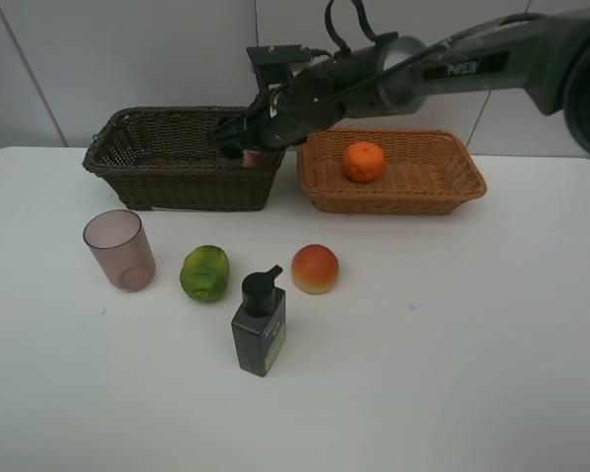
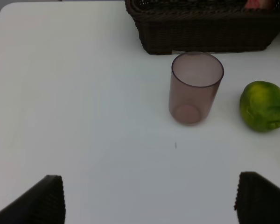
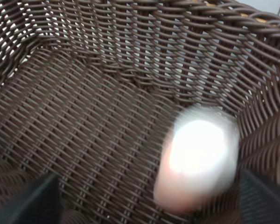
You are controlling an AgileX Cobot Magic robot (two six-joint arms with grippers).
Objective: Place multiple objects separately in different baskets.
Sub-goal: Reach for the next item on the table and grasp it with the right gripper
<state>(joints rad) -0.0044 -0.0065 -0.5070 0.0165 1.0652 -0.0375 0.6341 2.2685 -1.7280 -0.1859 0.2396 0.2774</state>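
dark basket (image 1: pixel 177 187): woven wicker | cup (image 1: pixel 120 251): translucent smooth plastic | table (image 1: pixel 423 344): matt

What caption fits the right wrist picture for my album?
Blurry pink bottle inside the dark brown basket, right hand open over it.

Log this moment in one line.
right tool open over pink bottle in dark basket; left tool open; orange in tan basket; cup, green fruit, peach, pump bottle on table
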